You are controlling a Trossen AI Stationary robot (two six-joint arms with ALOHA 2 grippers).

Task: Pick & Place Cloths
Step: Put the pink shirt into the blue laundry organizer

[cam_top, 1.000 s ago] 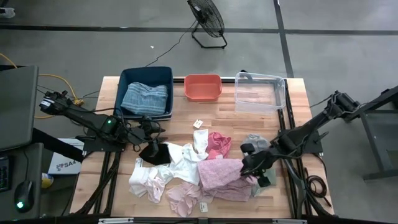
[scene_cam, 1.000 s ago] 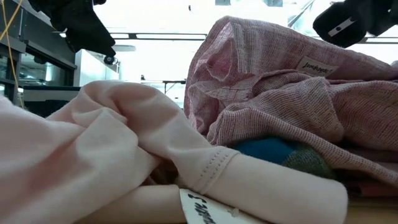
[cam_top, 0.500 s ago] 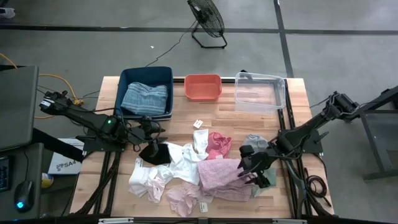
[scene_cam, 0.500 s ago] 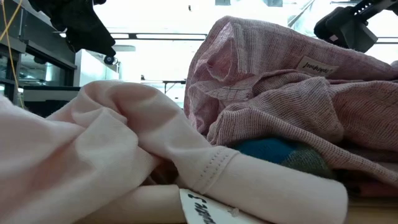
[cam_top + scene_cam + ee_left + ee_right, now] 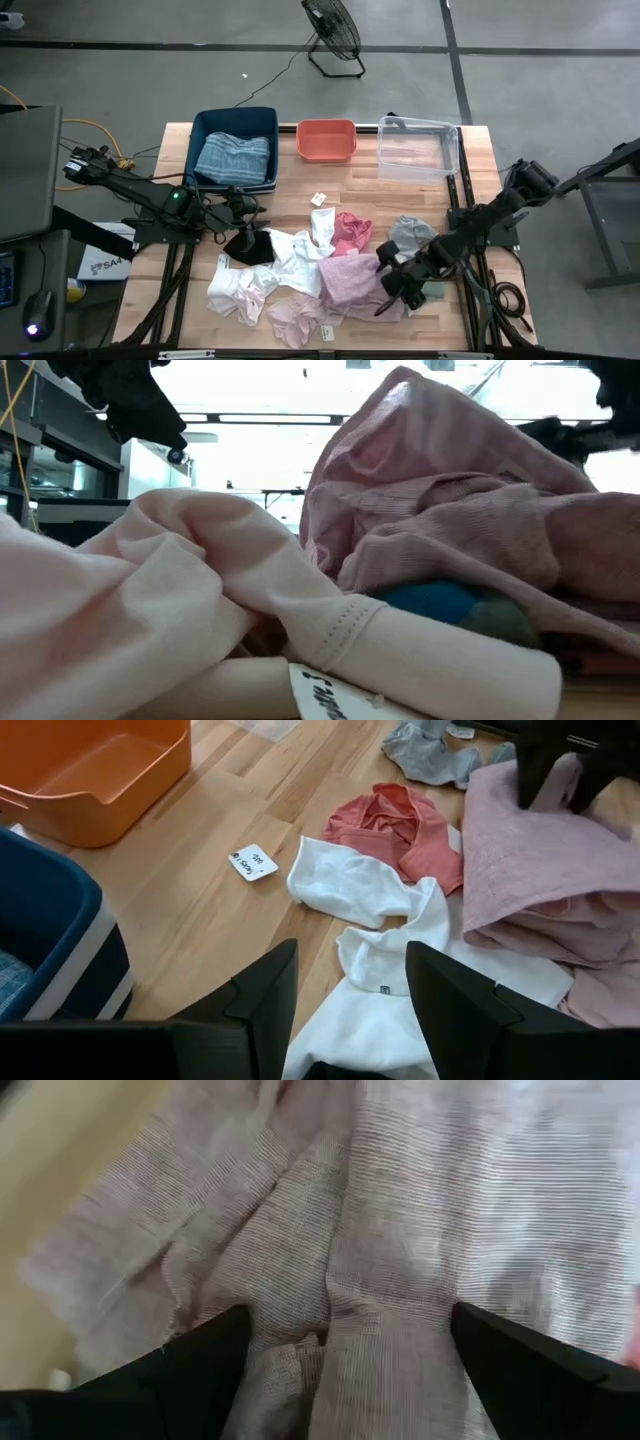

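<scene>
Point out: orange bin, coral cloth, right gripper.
orange bin [image 5: 326,140], high view, bare floor of the bin.
coral cloth [image 5: 400,825], left wrist view, middle of the crumpled fabric.
right gripper [image 5: 345,1350], right wrist view, midway between its open fingertips.

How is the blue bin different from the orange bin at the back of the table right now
The blue bin is the larger of the two and holds a folded teal-blue striped cloth; the orange bin is smaller and has nothing in it. The blue bin stands nearer the left arm's side, the orange bin beside it, between it and the clear bin. Both are rigid, open-topped and upright along the table's far edge.
</scene>
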